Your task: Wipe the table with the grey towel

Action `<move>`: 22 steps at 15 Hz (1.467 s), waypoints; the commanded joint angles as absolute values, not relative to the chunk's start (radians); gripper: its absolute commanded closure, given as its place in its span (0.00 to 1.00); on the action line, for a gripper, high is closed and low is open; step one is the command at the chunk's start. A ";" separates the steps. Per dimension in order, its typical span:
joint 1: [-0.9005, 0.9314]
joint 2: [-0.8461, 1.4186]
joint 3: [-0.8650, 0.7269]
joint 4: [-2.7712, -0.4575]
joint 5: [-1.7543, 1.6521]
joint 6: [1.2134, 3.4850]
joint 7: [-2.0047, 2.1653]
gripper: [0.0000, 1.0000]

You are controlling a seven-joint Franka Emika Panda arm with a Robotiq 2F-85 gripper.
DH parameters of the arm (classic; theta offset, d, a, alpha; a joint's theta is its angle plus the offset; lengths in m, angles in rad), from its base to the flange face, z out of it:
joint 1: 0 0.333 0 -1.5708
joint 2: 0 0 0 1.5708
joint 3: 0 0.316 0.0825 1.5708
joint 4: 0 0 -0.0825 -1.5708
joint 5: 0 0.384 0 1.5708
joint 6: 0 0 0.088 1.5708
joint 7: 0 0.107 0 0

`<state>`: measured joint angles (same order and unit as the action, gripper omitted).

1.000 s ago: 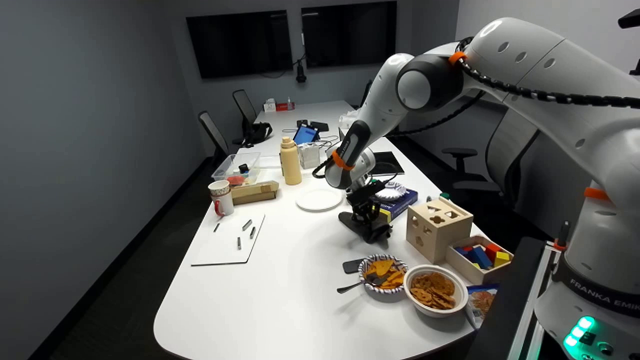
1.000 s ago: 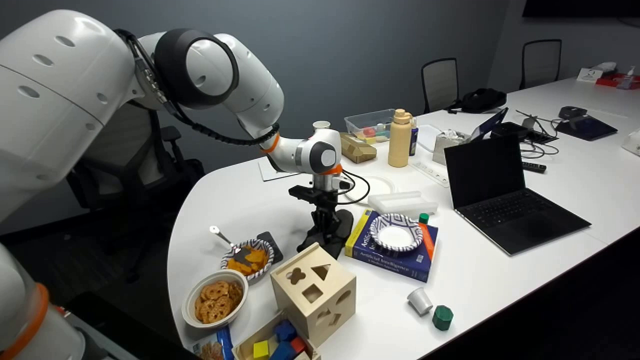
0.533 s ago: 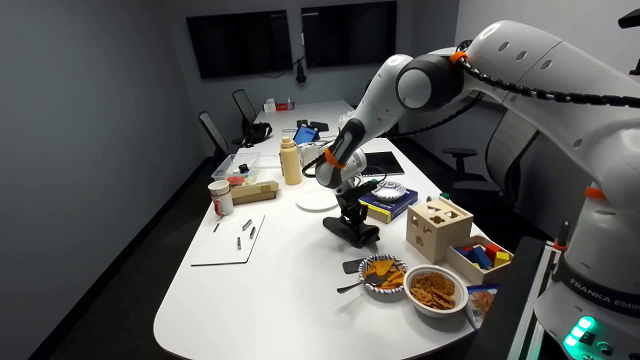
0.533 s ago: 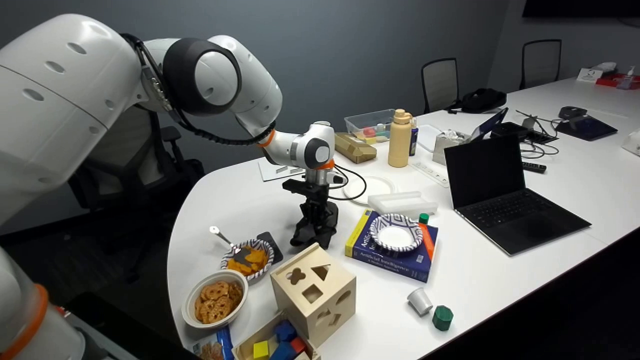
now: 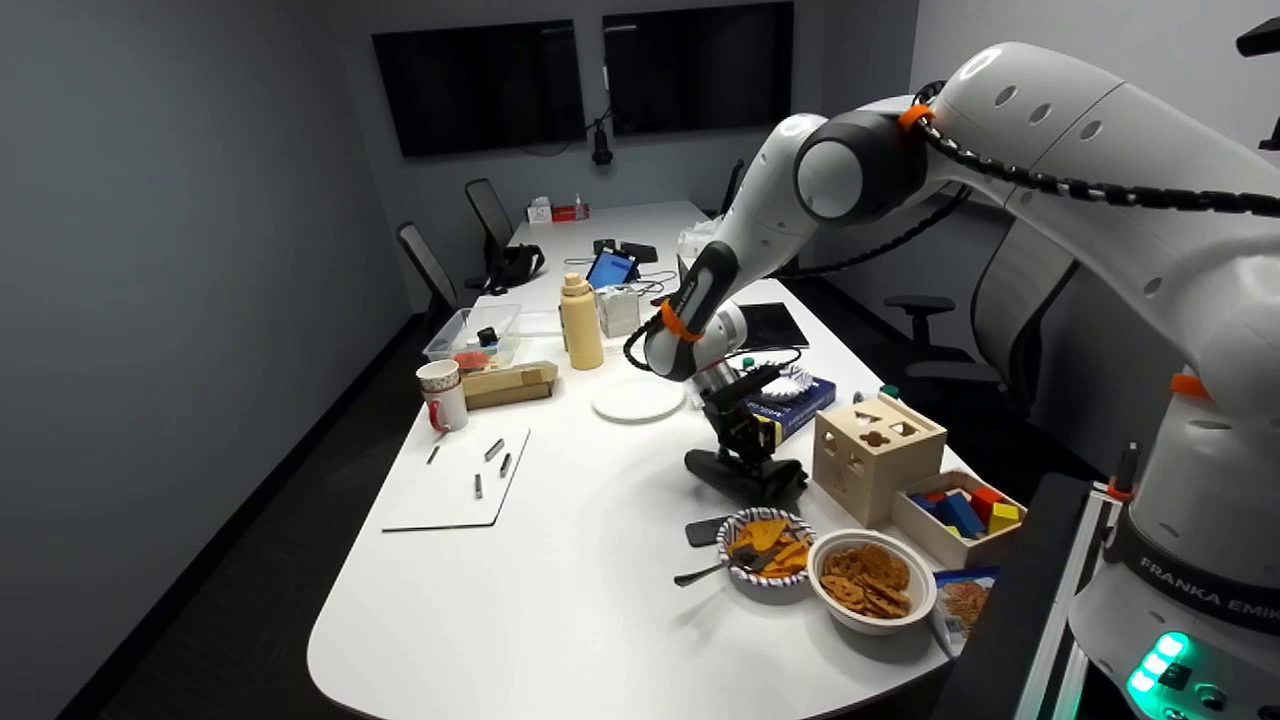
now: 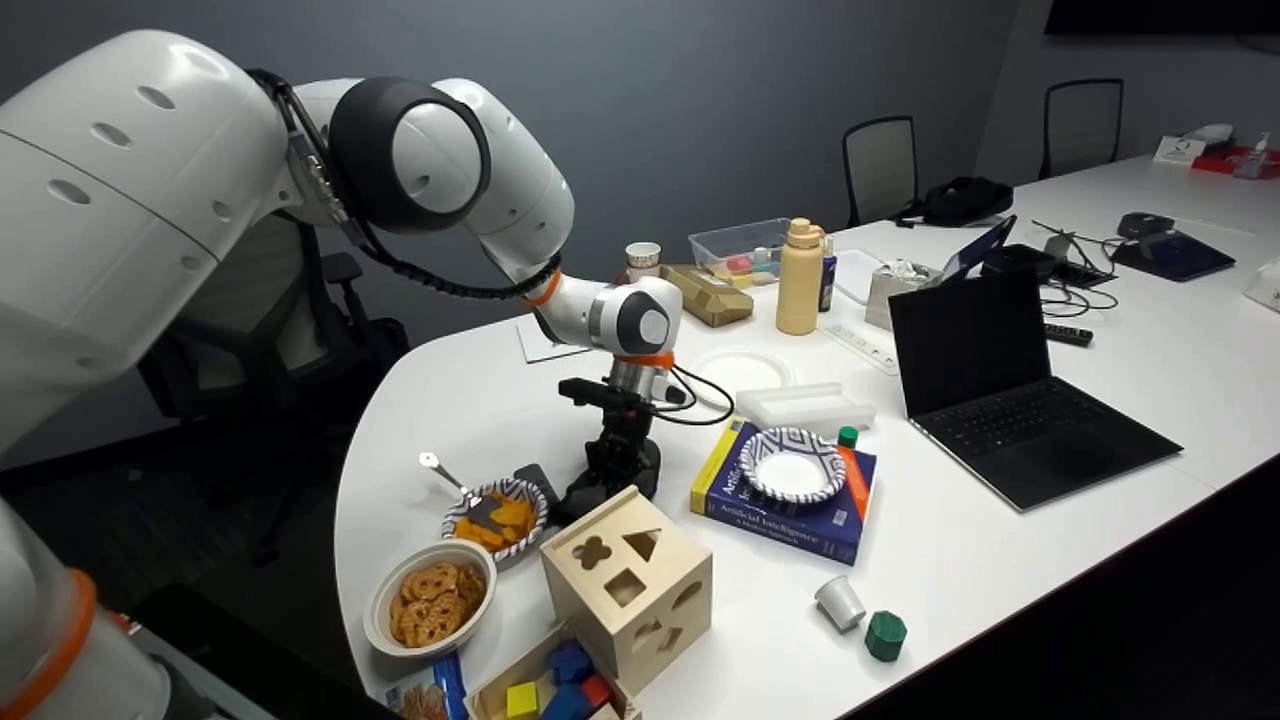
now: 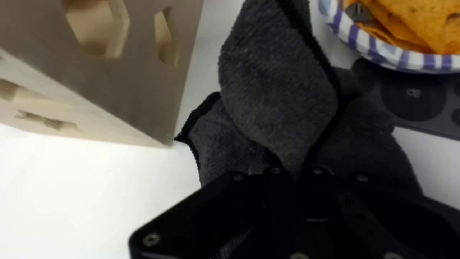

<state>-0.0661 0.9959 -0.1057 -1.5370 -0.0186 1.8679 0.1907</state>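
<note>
pinching the grey towel in closed fingers; spread ahead on the bench between wooden box and dark device, so probably best drawn clear of both.

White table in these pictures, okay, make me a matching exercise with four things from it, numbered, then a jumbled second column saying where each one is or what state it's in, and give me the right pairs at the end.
Things:
1. grey towel
2. toy blocks
3. laptop
4. water bottle

Places and states:
A. opened up, screen dark
B. tan, standing upright
C. gripped by the hand
D. inside a wooden tray

Right pairs: 1-C, 2-D, 3-A, 4-B.
</note>
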 commanded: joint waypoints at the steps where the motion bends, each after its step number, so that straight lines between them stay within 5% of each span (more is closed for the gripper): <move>1: -0.065 1.007 -0.164 -1.552 -0.014 1.829 0.297 0.98; 12: -0.055 1.042 -0.123 -1.445 0.005 2.058 0.312 0.98; 22: -0.032 0.996 -0.120 -1.499 -0.015 1.850 0.279 0.98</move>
<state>-0.0460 1.0126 -0.0897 -1.4709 -0.0152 1.9033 0.2336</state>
